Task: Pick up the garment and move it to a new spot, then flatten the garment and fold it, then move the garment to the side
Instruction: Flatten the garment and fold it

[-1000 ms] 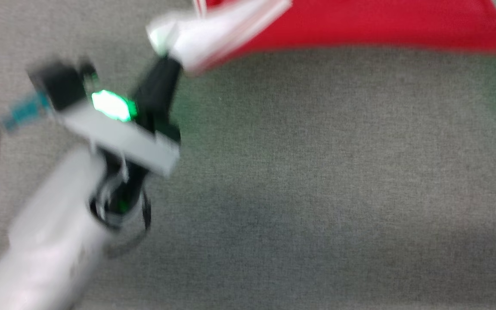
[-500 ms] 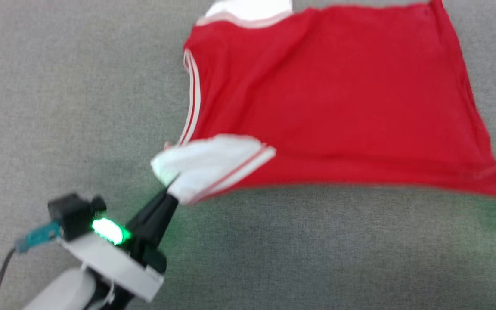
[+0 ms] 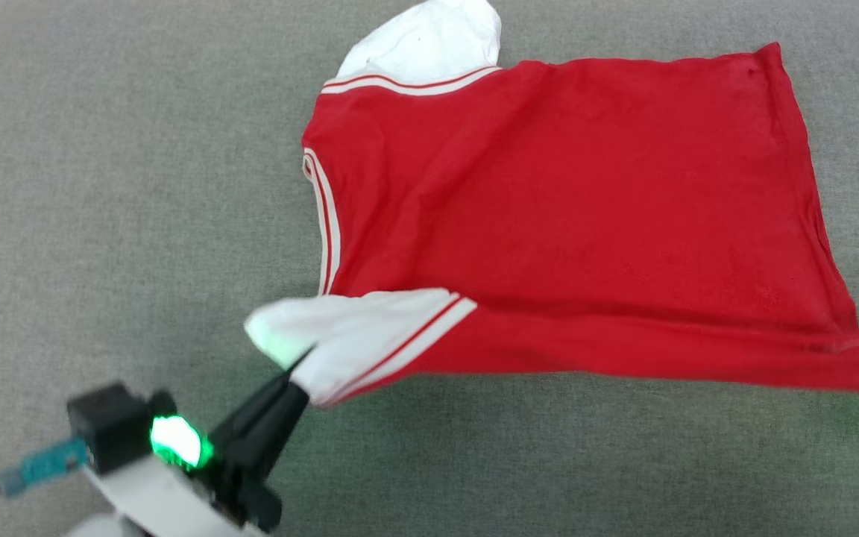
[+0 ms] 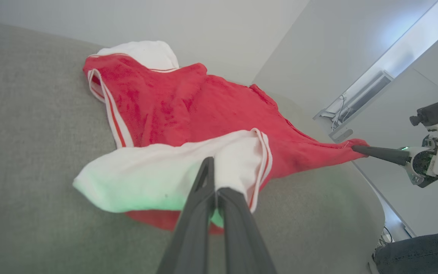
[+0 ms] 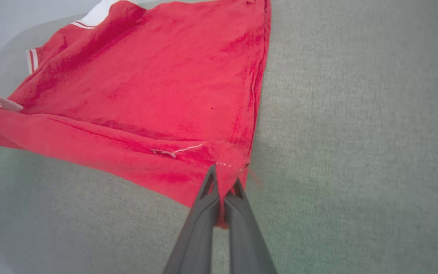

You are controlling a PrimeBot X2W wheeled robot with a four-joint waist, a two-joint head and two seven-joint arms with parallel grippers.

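we find the garment (image 3: 564, 224), red with white sleeves and striped trim, spread over the centre and upper right of the head view on the grey fabric surface (image 3: 101, 186), its lower edge pulled taut between both tools. the left gripper (image 3: 301, 373) reaches up from the lower left, clamped on the near white sleeve; the right gripper (image 5: 223, 178) rises from the bottom centre of its wrist view, pinched onto a red hem corner. in the head view the right frame edge cuts off the right gripper and the bottom edge the left arm.
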